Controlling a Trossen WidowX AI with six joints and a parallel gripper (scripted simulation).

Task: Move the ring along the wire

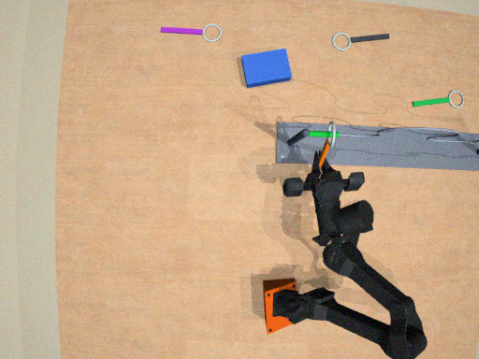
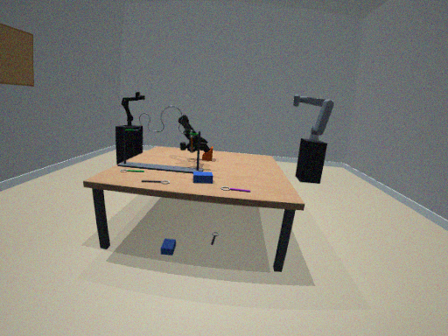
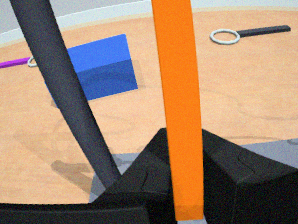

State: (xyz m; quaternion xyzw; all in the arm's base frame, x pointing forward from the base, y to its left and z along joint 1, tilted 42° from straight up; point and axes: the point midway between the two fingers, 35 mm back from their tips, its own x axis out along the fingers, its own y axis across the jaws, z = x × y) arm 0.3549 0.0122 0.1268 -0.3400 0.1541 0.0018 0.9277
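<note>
Ring [image 1: 329,141] (orange handle [image 1: 324,154] [image 3: 179,100] gripped in the claw [image 1: 321,165] [image 3: 177,136]) encircles the wire's green part [image 1: 322,134] near one post [image 1: 298,136] [image 2: 198,153] [image 3: 70,90].
</note>
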